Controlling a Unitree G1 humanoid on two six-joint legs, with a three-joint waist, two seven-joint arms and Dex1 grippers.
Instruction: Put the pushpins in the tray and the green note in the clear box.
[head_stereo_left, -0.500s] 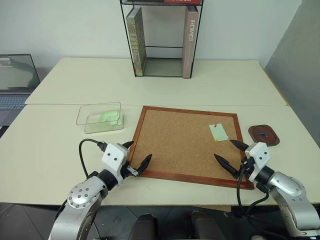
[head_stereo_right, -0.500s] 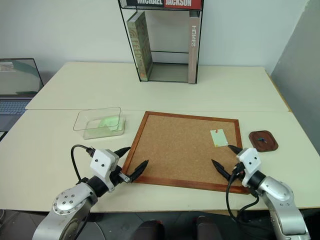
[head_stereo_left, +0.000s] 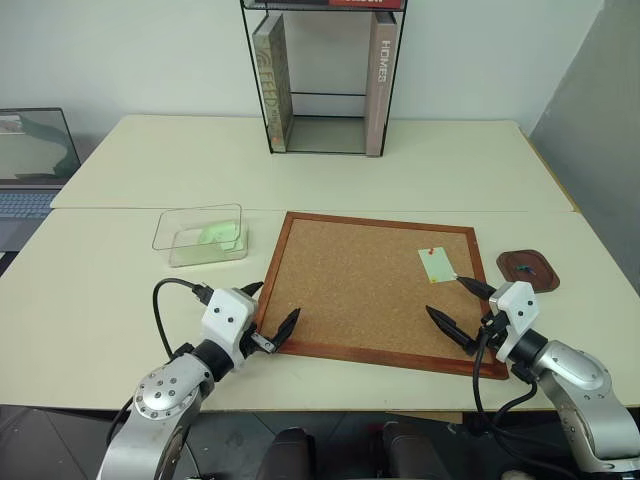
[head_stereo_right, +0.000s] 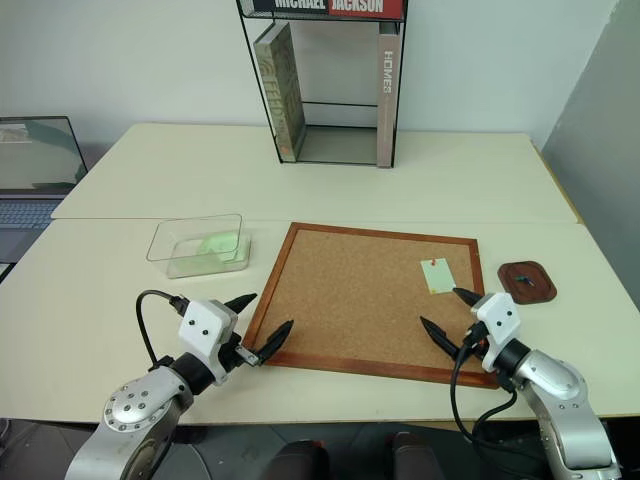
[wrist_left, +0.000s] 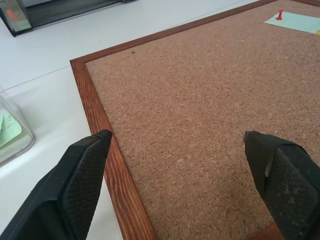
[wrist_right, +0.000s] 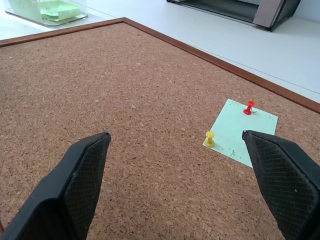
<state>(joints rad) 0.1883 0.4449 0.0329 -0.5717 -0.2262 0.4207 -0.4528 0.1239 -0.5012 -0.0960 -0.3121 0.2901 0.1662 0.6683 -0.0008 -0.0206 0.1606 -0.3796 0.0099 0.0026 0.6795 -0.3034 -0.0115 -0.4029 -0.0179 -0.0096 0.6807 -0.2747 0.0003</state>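
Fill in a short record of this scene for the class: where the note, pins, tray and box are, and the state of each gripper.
note: green note on the corkboard, near its right edge
pins: red pin and yellow pin stuck in the note
tray: tray on the table, right of the corkboard
box: clear box left of the corkboard, green paper inside
left gripper: left gripper open, over the board's near left corner
right gripper: right gripper open, just short of the note

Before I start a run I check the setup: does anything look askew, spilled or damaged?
Nothing spilled or damaged. The corkboard lies slightly skewed to the table edge. The green note sits tilted on it, pinned by a red pushpin and a yellow pushpin, both upright.
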